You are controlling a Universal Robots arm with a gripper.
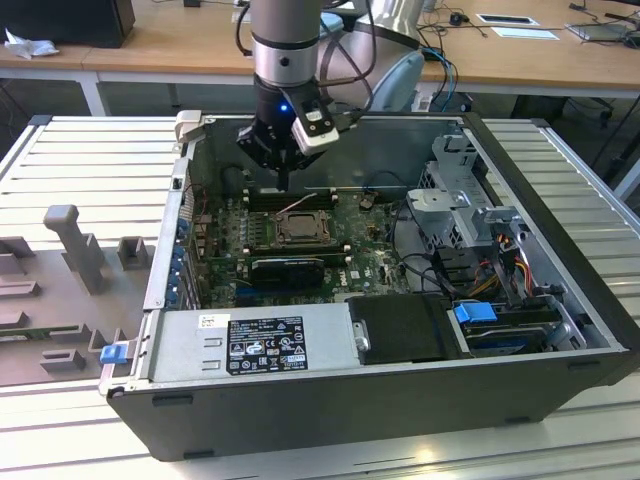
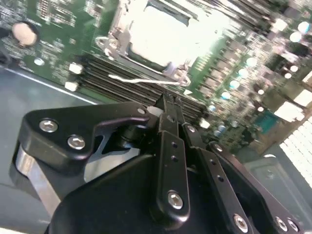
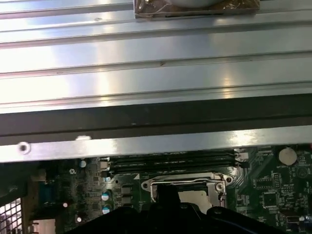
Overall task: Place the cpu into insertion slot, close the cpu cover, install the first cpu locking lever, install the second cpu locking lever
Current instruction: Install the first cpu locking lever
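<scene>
The cpu [image 1: 298, 229] lies pale-faced in the insertion slot [image 1: 274, 243] on the green board inside the open computer case. In the second wrist view the cpu [image 2: 158, 31] sits inside the metal cpu cover [image 2: 117, 46], which lies flat around it. A thin pale locking lever [image 2: 141, 79] stands out from the socket's side, over the memory slots. My gripper [image 1: 283, 184] hangs above the board just behind the socket, fingertips close to the lever. The gripper [image 2: 168, 101] is shut with nothing between its fingers. The first wrist view shows the cover [image 3: 185, 183] and the cpu [image 3: 197, 197].
Long black memory slots [image 3: 170, 158] run behind the socket, near the case's back wall [image 3: 146, 146]. A long black card [image 1: 288, 268] lies in front of it. The power supply [image 1: 250, 345] and drive cage [image 1: 470, 215] crowd the case. Grey fixtures [image 1: 75, 240] stand on the slatted table.
</scene>
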